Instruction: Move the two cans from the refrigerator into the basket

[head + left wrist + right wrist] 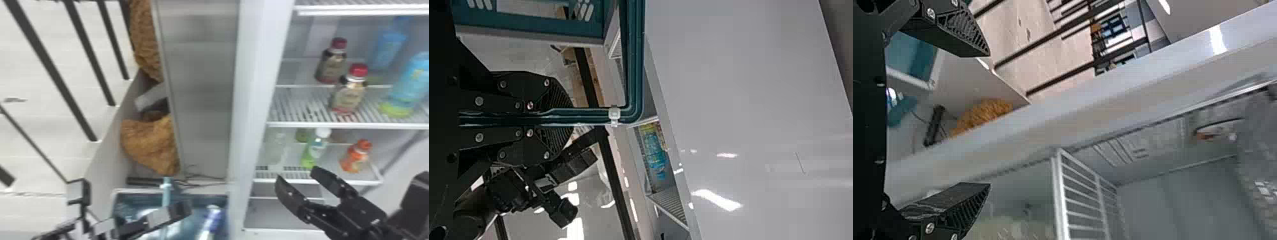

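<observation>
In the head view the teal basket (150, 191) stands at the bottom, left of the refrigerator, with a white and blue-purple cylindrical item (211, 221) inside. My right gripper (296, 175) is open in front of the lower refrigerator shelves, nothing between its fingers. In the right wrist view the right gripper (988, 119) has its fingers wide apart, with a refrigerator wall behind. My left gripper (560, 118), in the left wrist view, is shut on the basket's teal handle (635, 65); slotted basket wall (524, 27) shows beyond.
Upper refrigerator shelf (319, 124) holds red-capped and blue bottles; the lower shelf (287, 180) holds green and orange ones. A white refrigerator side wall (252, 95) separates it from the basket. Brown lumpy objects (153, 143) lie behind the basket. A black blocky linkage (127, 228) crosses the basket's front.
</observation>
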